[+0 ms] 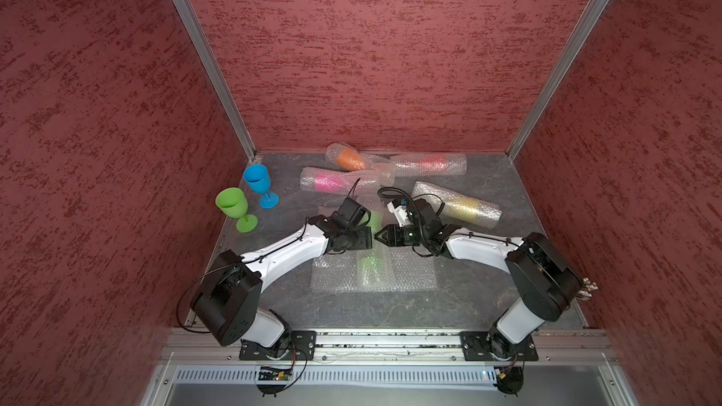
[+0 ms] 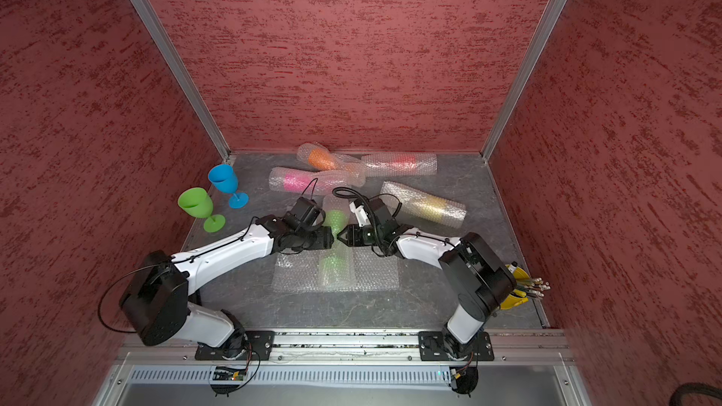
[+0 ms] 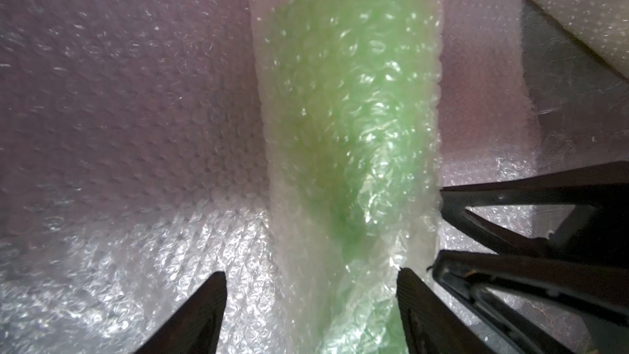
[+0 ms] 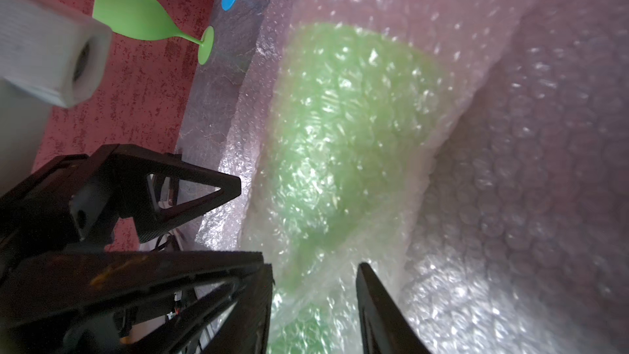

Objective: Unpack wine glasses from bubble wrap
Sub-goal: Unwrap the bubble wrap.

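Note:
A green wine glass (image 1: 374, 263) (image 2: 336, 220) lies rolled in bubble wrap (image 3: 347, 97) (image 4: 350, 114) on flat bubble wrap sheets (image 1: 414, 275) at the table's middle. My left gripper (image 3: 311, 275) (image 1: 371, 237) is open and straddles the roll; one fingertip (image 3: 405, 277) touches its wrap and the other stands clear. From the opposite side my right gripper (image 4: 315, 265) (image 1: 377, 235) is open, its jaws either side of the roll's narrow part. An unwrapped green glass (image 1: 232, 205) and a blue glass (image 1: 258, 179) stand at the left.
Four more wrapped rolls lie at the back: orange (image 1: 349, 158), red (image 1: 433, 162), pink (image 1: 328, 181) and yellow (image 1: 465, 207). Red walls close in three sides. A metal rail (image 1: 390, 339) runs along the front. A yellow holder with tools (image 2: 515, 287) sits to the right of the right arm.

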